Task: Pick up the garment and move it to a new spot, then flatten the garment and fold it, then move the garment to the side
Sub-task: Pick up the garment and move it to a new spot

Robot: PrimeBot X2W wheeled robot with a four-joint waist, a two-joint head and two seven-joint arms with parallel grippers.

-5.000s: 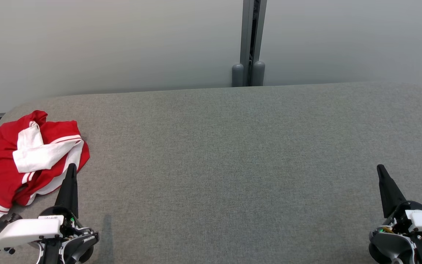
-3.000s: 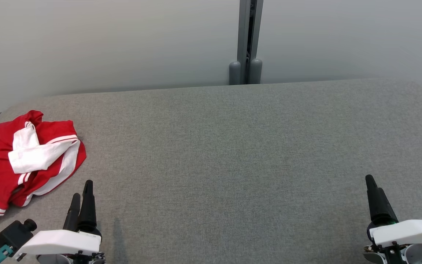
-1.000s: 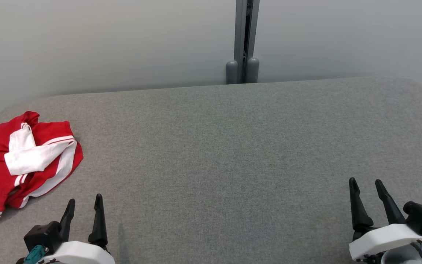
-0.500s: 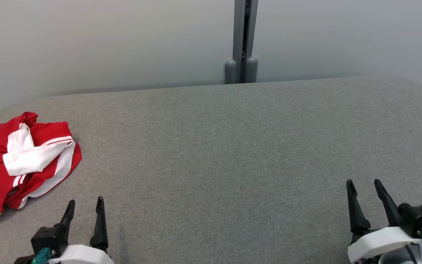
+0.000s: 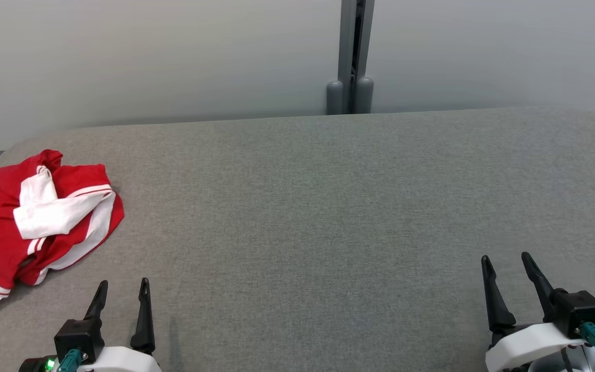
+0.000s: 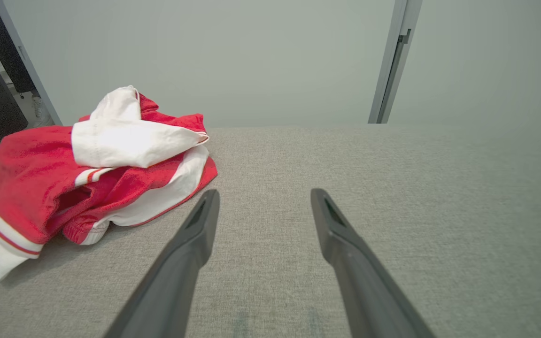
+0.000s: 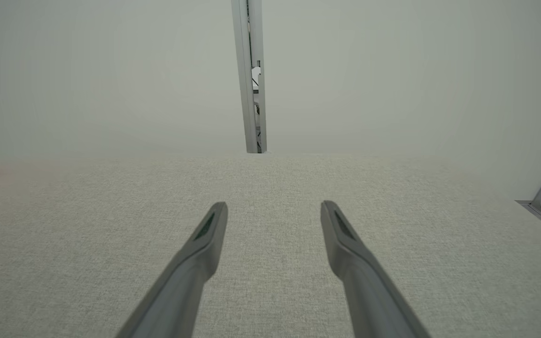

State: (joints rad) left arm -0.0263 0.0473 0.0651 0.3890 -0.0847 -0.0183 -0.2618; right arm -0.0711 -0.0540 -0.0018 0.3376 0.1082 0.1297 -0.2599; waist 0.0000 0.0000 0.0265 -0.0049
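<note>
While the garment (image 5: 39,222) lies bunched at the left end of the tabletop (image 5: 302,206), red with white bands, both claws sit low at the near edge, empty. Left claw (image 5: 123,283): fingers apart, pointing away from the robot, near the garment's right side, not touching it. Right claw (image 5: 505,257): fingers apart too, at the near right over bare grey fabric, well apart from the garment. A white-banded cuff sits at the garment's near-left end. A grey post (image 5: 351,51) stands behind the tabletop, mid wall.
</note>
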